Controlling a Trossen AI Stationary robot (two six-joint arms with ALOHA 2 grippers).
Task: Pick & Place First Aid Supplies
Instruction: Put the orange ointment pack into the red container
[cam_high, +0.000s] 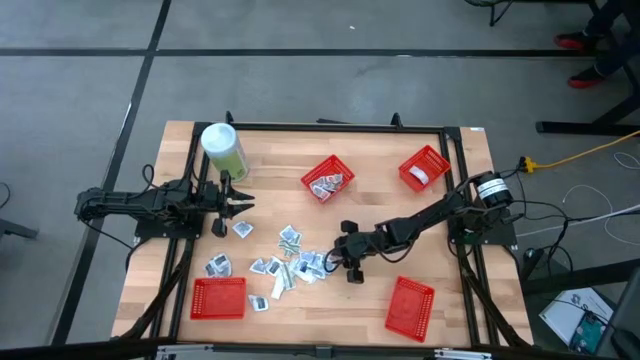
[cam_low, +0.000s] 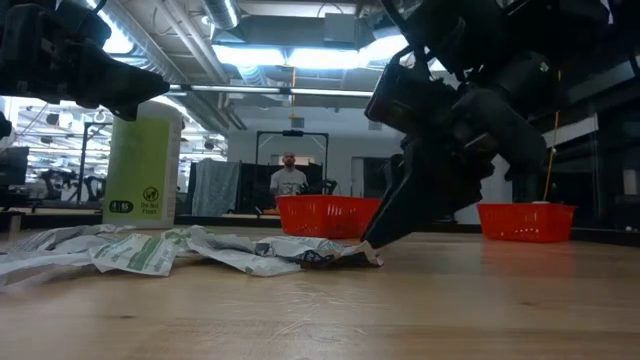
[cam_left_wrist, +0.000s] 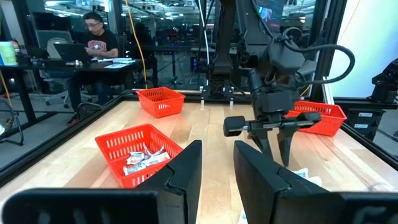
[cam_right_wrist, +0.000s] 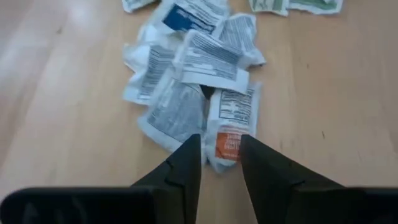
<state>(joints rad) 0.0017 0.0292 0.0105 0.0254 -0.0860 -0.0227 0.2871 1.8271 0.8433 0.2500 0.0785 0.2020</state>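
Table (cam_high: 400, 160): wooden; four red baskets (cam_high: 218, 298) spread around it.
Canister (cam_high: 224, 150): upright near left gripper (cam_high: 240, 203), which waits, fingers slightly parted, empty.
Packets (cam_high: 290, 262): loose overlapping heap mid-table, a few in one basket.
Right gripper (cam_right_wrist: 221, 163): low at heap's edge, fingers narrowly apart astride an orange-marked packet (cam_right_wrist: 230, 127).
Risk: overlapping neighbours may drag along or packet slip.

The worktop (cam_high: 330, 225) is light brown wood with stripes. Four baskets (cam_high: 218, 298) are bright red mesh. The packets (cam_right_wrist: 205, 59) are white-grey with tiny dark print; one has an orange patch (cam_right_wrist: 227, 144), one a blue patch. The canister (cam_high: 224, 150) is pale green with a white lid.
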